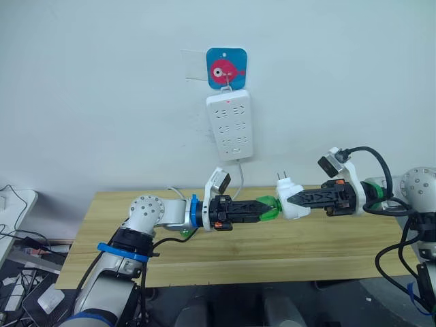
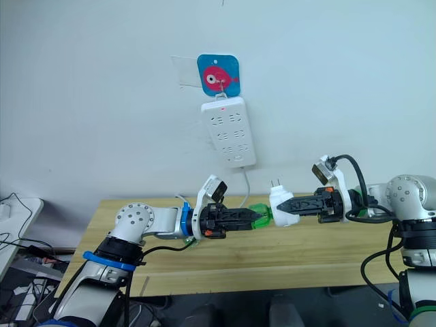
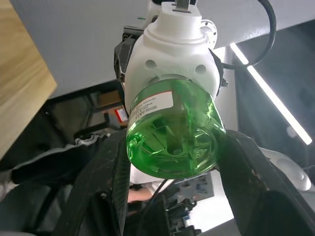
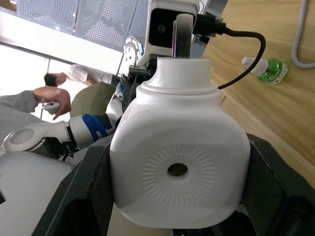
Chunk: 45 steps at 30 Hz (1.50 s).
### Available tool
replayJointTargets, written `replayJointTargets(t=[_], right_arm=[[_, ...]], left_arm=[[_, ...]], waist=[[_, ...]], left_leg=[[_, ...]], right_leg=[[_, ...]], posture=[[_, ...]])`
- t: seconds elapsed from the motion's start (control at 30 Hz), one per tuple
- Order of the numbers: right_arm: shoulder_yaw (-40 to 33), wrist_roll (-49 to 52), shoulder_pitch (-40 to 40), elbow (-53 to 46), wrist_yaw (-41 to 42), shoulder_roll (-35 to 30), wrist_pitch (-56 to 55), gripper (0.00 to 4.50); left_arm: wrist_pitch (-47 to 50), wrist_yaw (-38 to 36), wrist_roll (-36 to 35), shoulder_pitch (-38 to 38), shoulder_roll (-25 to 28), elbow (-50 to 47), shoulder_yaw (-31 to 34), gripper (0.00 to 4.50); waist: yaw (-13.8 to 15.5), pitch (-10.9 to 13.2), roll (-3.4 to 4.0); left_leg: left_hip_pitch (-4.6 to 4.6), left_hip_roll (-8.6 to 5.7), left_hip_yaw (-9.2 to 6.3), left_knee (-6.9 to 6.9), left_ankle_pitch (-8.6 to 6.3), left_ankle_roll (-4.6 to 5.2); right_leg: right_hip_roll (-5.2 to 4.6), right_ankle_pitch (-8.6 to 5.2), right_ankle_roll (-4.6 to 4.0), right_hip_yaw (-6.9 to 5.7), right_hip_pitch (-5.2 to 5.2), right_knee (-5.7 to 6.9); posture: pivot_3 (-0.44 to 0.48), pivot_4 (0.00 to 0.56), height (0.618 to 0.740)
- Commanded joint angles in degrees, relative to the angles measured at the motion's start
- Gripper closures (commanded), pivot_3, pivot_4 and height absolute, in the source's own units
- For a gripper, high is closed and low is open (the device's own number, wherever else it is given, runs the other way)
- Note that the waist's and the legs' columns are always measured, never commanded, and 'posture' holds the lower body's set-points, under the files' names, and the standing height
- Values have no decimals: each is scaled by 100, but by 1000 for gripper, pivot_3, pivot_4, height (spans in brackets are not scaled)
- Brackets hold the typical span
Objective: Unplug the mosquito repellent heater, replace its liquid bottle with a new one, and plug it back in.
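Observation:
The white mosquito repellent heater is unplugged and held in the air over the wooden table, prongs pointing up. My right gripper is shut on its sides; in the right wrist view its vent disc faces the camera. A green liquid bottle sticks out of the heater's base toward my left arm. My left gripper is shut on that bottle, one finger on each side. A second green bottle stands on the table under my left forearm.
A long white power strip hangs on the wall from a blue hook plate, its cable dropping behind the table. A person appears in the background of the right wrist view. Cables lie on the floor at far left.

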Motion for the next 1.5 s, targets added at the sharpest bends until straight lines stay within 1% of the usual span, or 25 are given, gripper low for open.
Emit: replayJointTargets(t=[0.03,0.07,0.1,0.23,0.27,0.3,0.4,0.47,0.53,0.57,0.63,0.67,0.73,0.8,0.83,0.93,1.0,1.07,1.13,1.23,1.4,1.5], right_arm=[[-36,31,67,-207,-1,-108,156,1495],[-46,32,76,-204,-4,-114,154,1495],[-59,35,81,-197,-13,-114,159,1495],[-115,30,62,-164,-60,-68,188,1495],[-141,32,40,-129,-83,-49,195,1495],[-166,33,16,-88,-105,-31,198,1495],[-231,17,-57,58,-159,13,199,1495],[-281,-4,-95,167,-202,39,196,1495],[-332,-4,-119,279,-266,66,198,1495],[-363,-4,-132,349,-300,81,200,1495],[-408,-35,-120,438,-334,91,181,1495],[-434,-42,-116,478,-352,100,180,1495],[-472,-65,-115,520,-362,121,188,1495],[-481,-92,-119,535,-352,137,191,1495],[-485,-97,-130,542,-361,159,195,1495],[-494,-92,-170,557,-393,223,201,1495],[-488,-58,-184,553,-411,242,201,1495],[-473,-5,-198,544,-439,256,201,1495],[-461,38,-214,538,-475,278,201,1495],[-431,132,-251,532,-530,309,201,1495],[-382,362,-292,522,-654,309,201,1495],[-374,453,-305,529,-728,317,201,1495]], left_arm=[[-90,-47,115,-49,11,-30,612,2262],[-61,-98,146,-27,4,-95,644,2262],[-33,-141,172,-1,1,-159,667,1552],[100,-153,295,83,-61,-247,816,485],[126,-143,331,111,-75,-270,866,147],[154,-132,360,138,-85,-294,913,34],[163,-135,494,235,-41,-431,998,34],[52,-332,772,353,135,-773,1019,34],[-202,-645,1200,482,382,-1265,952,34],[-615,-1012,1740,606,677,-1757,684,34],[-1732,-1849,2938,942,1326,-2779,116,34],[-2481,-2104,3598,1097,1508,-3089,-99,34],[-4296,-2226,4980,1373,1519,-3239,-353,34],[-5967,-2179,6206,1553,1402,-3059,-545,34],[-6952,-2077,6828,1618,1313,-2835,-607,34],[-9470,-1556,8319,1653,1052,-2010,-685,34],[-10807,-1275,8999,1619,947,-1509,-718,34],[-11823,-849,9527,1511,774,-1103,-642,34],[-12513,-514,9922,1362,632,-786,-605,34],[-13158,-53,10479,1099,453,-429,-572,34],[-13631,496,11071,705,275,49,-642,34],[-13811,722,11272,566,220,237,-699,34]], waist=[[-3,-1,2],[-4,-1,1],[-4,-1,1],[-4,-3,5],[-4,-3,4],[-4,-3,4],[-6,-3,4],[-6,-3,4],[-6,-3,4],[-6,-3,4],[-10,-4,5],[-6,-4,6],[35,-5,8],[108,-5,7],[142,-5,7],[215,-5,7],[237,-5,7],[258,-5,7],[282,-5,7],[285,-5,7],[277,-5,7],[265,-5,7]], left_leg=[[0,0,1,0,0,0],[0,0,2,0,0,-1],[0,-1,3,0,0,-1],[0,1,4,0,0,-1],[0,0,6,-1,0,-1],[0,-1,8,0,0,-1],[-1,-1,10,0,0,-1],[-1,-1,9,-1,0,-1],[0,-1,11,-1,0,-1],[0,-1,12,-3,0,-2],[0,-3,15,-6,0,-3],[2,-5,20,-11,1,-4],[3,-3,27,-14,1,-7],[2,-3,32,-13,1,-6],[2,-2,34,-11,1,-6],[0,0,35,-9,1,-4],[0,3,36,-10,0,-3],[-3,8,34,-10,-1,-1],[-7,7,32,-10,-2,0],[-7,6,31,-7,-2,1],[-5,4,29,-4,-2,2],[-4,4,28,-4,-2,2]], right_leg=[[0,0,0,1,0,0],[0,0,-1,2,0,0],[0,0,-1,2,0,-1],[-2,0,-2,3,-1,0],[-4,0,-2,5,-1,-1],[-4,0,-2,6,-1,-2],[-4,0,-2,7,-1,-3],[-4,0,-2,7,-1,-3],[-4,0,-3,8,-2,-3],[-3,0,-3,9,-2,-3],[-1,0,-4,9,-3,-6],[-1,0,-6,13,-2,-9],[-3,0,-9,17,-2,-16],[-5,6,-17,19,0,-26],[-5,7,-19,19,1,-28],[-6,9,-21,19,2,-35],[-9,10,-21,21,2,-39],[-14,11,-20,19,2,-39],[-19,12,-17,17,1,-39],[-20,15,-11,14,1,-33],[-18,16,-8,11,1,-24],[-14,16,-8,9,0,-20]], posture=[[-113,127,740],[-113,127,740],[-113,127,740],[-106,118,740],[-106,118,740],[-106,118,740],[-103,114,740],[-99,111,740],[-99,111,740],[-99,111,740],[-87,115,740],[-85,115,740],[-78,116,740],[-75,117,740],[-75,117,740],[-71,123,740],[-71,123,740],[-72,124,740],[-72,124,740],[-76,128,740],[-80,129,740],[-85,130,740]])
